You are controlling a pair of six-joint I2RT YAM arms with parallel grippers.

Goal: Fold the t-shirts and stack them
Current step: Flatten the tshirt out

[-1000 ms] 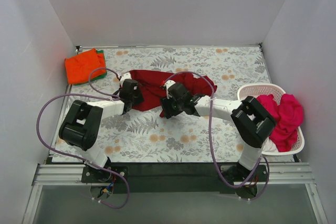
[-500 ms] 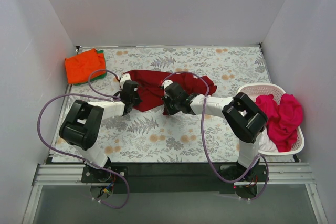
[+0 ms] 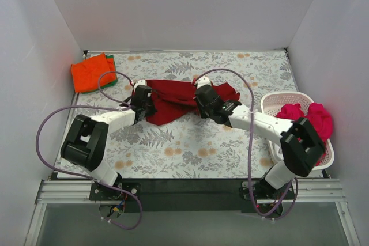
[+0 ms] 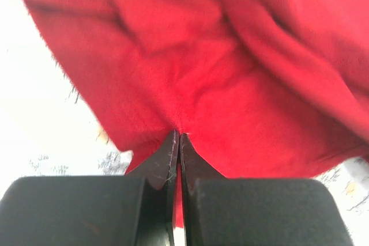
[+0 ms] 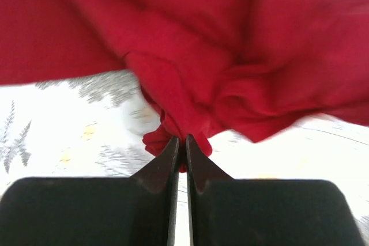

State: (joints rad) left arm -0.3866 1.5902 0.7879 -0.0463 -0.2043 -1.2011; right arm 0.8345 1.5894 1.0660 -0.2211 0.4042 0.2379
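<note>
Crimson t-shirt (image 3: 173, 97): I see it lying crumpled on the far middle of the table (image 3: 190, 145), spread sideways between my two arms, not folded.
Left gripper (image 3: 142, 98): I have it at the shirt's left end. In the left wrist view the two black fingers are clenched tip to tip with a fold of the red cloth pinched between them.
Right gripper (image 3: 203, 94): I have it at the shirt's right part, by the near edge of the cloth. In the right wrist view its fingers are also pressed together, grasping a small bunched fold of the same shirt, with the patterned tabletop showing on both sides below the cloth.
Orange t-shirt (image 3: 89, 73): folded, in the far left corner of the table, well apart from the crimson one.
Green t-shirt (image 3: 109, 58): under the orange one; I can only see a thin edge of it at the pile's right side.
Laundry basket (image 3: 286, 97): white, at the right edge of the table, beside the right arm.
Magenta-pink t-shirt (image 3: 316, 120): heaped in the basket, hanging over its right rim.
</note>
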